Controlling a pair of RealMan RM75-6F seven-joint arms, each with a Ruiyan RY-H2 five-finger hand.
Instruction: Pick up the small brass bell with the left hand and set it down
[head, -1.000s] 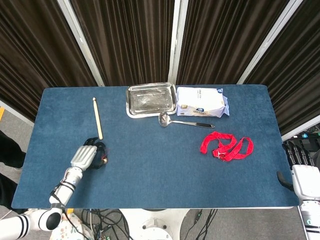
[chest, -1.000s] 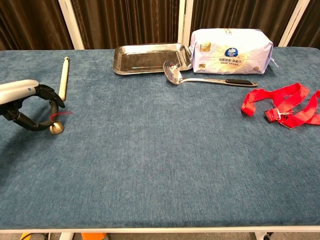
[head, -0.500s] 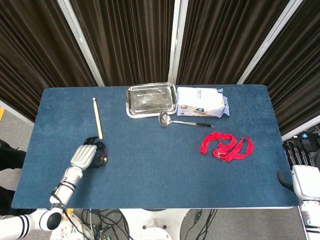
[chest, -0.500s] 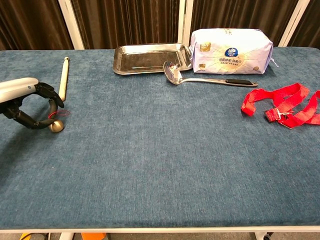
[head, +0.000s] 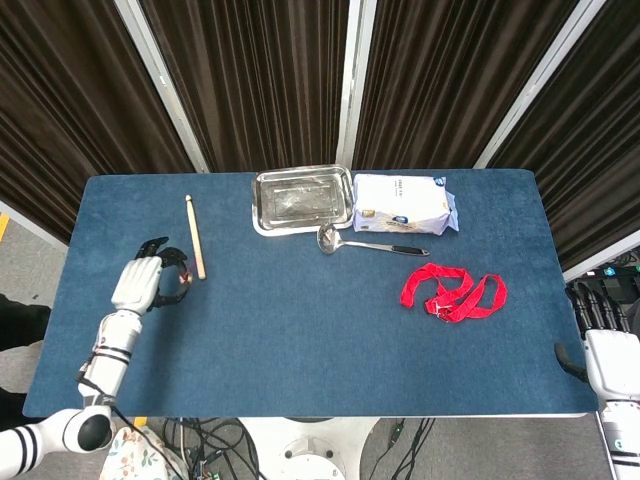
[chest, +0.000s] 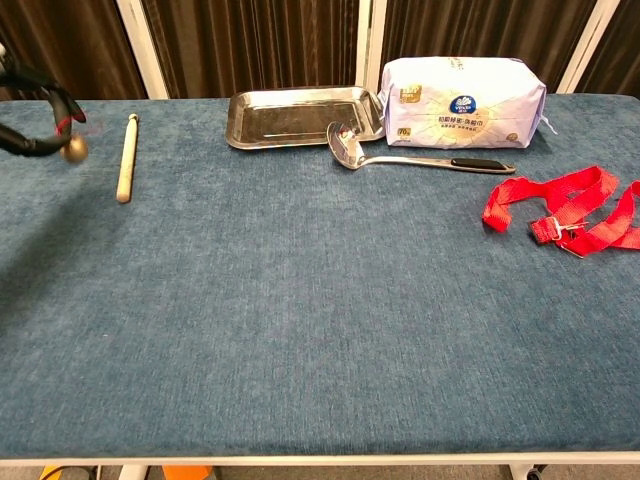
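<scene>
The small brass bell hangs in the air at the far left of the chest view, above the blue table. My left hand pinches it by its red loop, with dark fingers curled around it. In the head view the left hand hovers over the table's left part, just left of the wooden stick; the bell itself shows as a small patch inside the curled fingers there. My right hand rests off the table's right edge, fingers apart and holding nothing.
A wooden stick lies just right of the bell. At the back stand a steel tray, a ladle and a white packet. A red strap lies at the right.
My left hand has lifted the bell off the table and carried it up and toward the table's back left, beside the stick. The right hand has not moved.
</scene>
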